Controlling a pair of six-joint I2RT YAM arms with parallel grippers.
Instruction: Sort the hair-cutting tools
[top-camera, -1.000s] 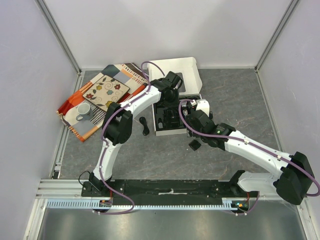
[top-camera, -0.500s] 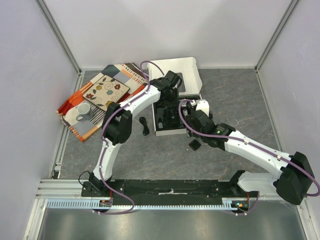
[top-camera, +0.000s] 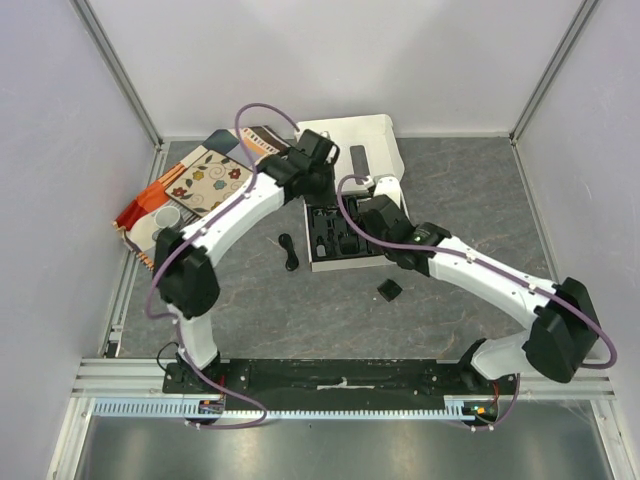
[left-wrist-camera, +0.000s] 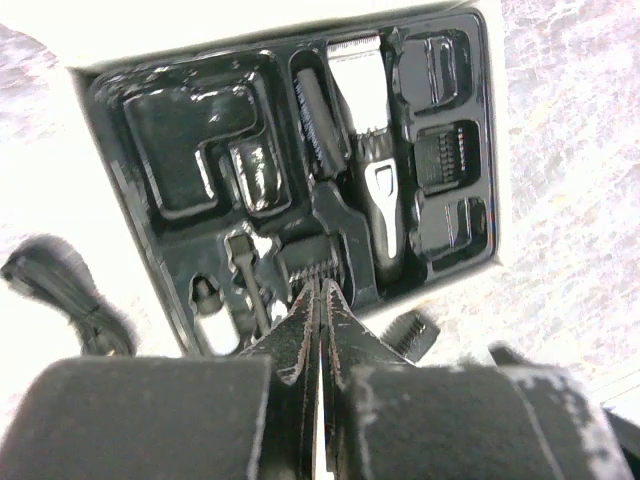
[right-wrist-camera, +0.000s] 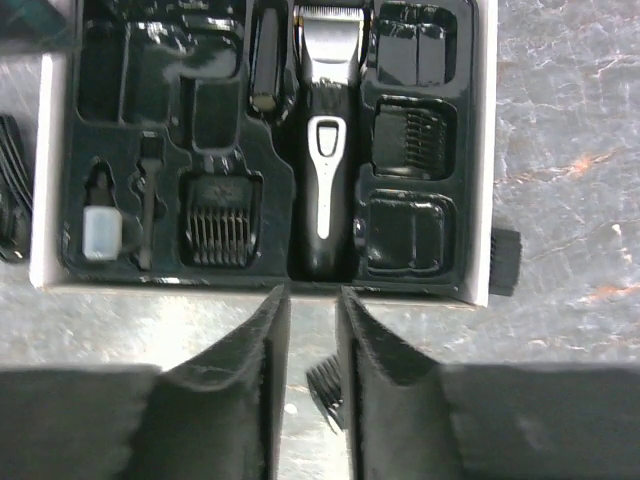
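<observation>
The black-and-silver clipper (right-wrist-camera: 325, 170) lies in the black moulded tray (right-wrist-camera: 270, 272) of the white box (top-camera: 326, 264). Comb attachments (right-wrist-camera: 214, 226) fill several tray pockets. One loose comb (top-camera: 389, 290) lies on the table near the box's front right corner, and another comb (right-wrist-camera: 505, 262) sits against the box's right side. The cord (top-camera: 289, 252) lies left of the box. My left gripper (left-wrist-camera: 320, 288) hovers above the tray's near edge, shut and empty. Held high over the table in front of the box, my right gripper (right-wrist-camera: 310, 295) has a narrow gap with nothing in it.
A patterned cloth (top-camera: 205, 180) with a white cup (top-camera: 168, 216) lies at the back left, partly under the left arm. The box lid (top-camera: 350, 135) stands open behind the tray. Metal rails line the table's edges.
The left arm has swung back and left, away from the tray, and its jaws have shut. The right gripper has shifted up and left, its jaws narrowed. The loose comb has not moved.
</observation>
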